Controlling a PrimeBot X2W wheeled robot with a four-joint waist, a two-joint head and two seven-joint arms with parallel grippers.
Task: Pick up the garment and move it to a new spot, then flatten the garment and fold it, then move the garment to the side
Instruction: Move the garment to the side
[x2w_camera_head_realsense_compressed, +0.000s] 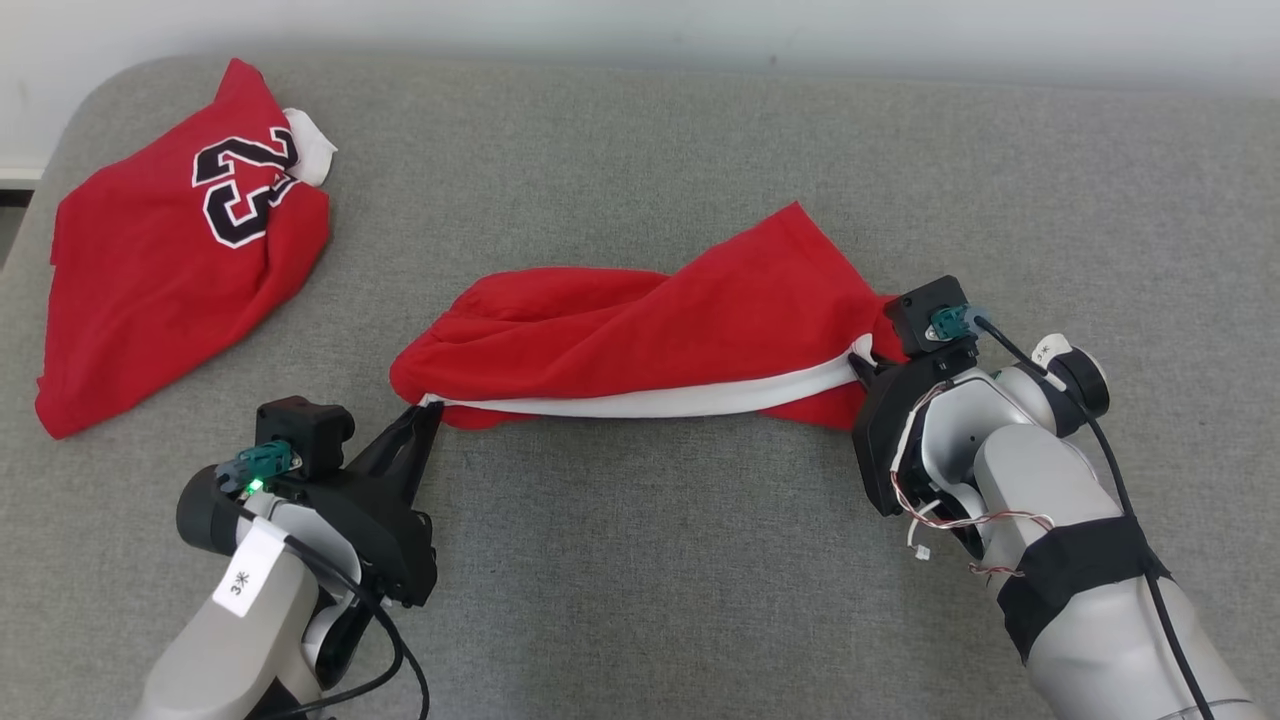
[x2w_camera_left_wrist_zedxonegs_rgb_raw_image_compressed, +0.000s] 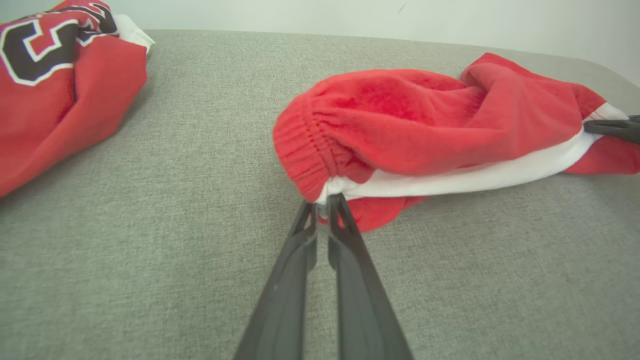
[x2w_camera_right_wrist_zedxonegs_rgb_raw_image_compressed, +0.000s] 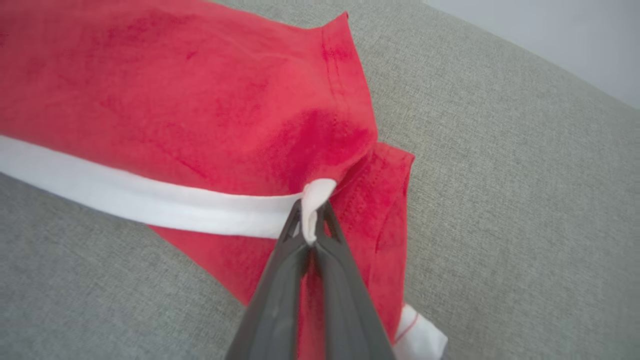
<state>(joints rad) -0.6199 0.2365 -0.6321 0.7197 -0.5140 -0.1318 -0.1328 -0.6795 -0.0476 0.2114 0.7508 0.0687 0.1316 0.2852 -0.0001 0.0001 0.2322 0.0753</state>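
Red shorts (x2w_camera_head_realsense_compressed: 660, 330) with a white side stripe (x2w_camera_head_realsense_compressed: 650, 403) lie bunched across the middle of a grey woven cushion (x2w_camera_head_realsense_compressed: 640, 580). A pale wall (x2w_camera_head_realsense_compressed: 700, 20) stands behind the cushion's rounded far edge. The left gripper (x2w_camera_head_realsense_compressed: 428, 412) is pinched closed on the stripe's waistband end. The right gripper (x2w_camera_right_wrist_zedxonegs_rgb_raw_image_compressed: 311, 227) is clamped on a fold of stripe at the leg hem; in the head view that grip is largely covered by the arm itself. A red jersey (x2w_camera_head_realsense_compressed: 170, 270) lies well apart at the far left, its black number (x2w_camera_head_realsense_compressed: 245, 190) creased and partly hidden.
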